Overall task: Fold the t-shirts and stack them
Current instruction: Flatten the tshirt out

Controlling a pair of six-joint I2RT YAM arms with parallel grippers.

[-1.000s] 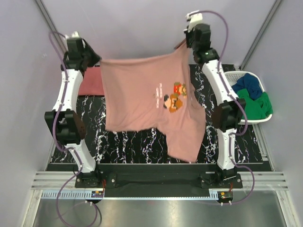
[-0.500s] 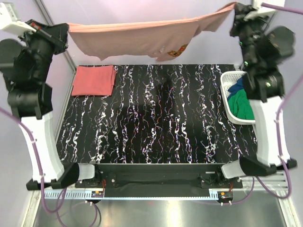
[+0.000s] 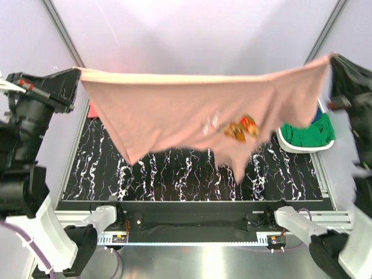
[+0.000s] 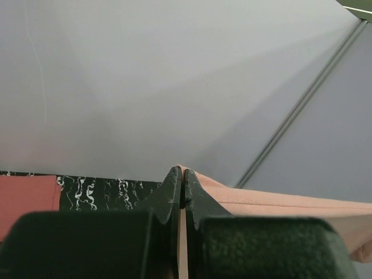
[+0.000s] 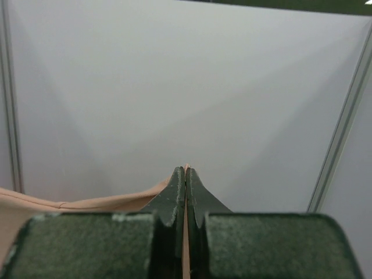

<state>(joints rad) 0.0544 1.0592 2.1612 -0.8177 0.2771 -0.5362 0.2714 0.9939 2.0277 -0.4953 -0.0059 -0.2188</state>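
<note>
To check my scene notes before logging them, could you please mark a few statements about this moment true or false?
The pink t-shirt hangs stretched in the air between both arms. True.
The left jaws stand open. False: they are shut on the shirt's edge.
The white basket holds green cloth. True.
The coral-red t-shirt lies in the basket. False: it lies on the table, at its far left side.

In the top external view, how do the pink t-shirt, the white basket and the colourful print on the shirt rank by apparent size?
1. pink t-shirt: by far the largest, though it is held up nearer the camera, which enlarges it.
2. white basket: partly hidden behind the shirt.
3. print: the smallest.
</note>
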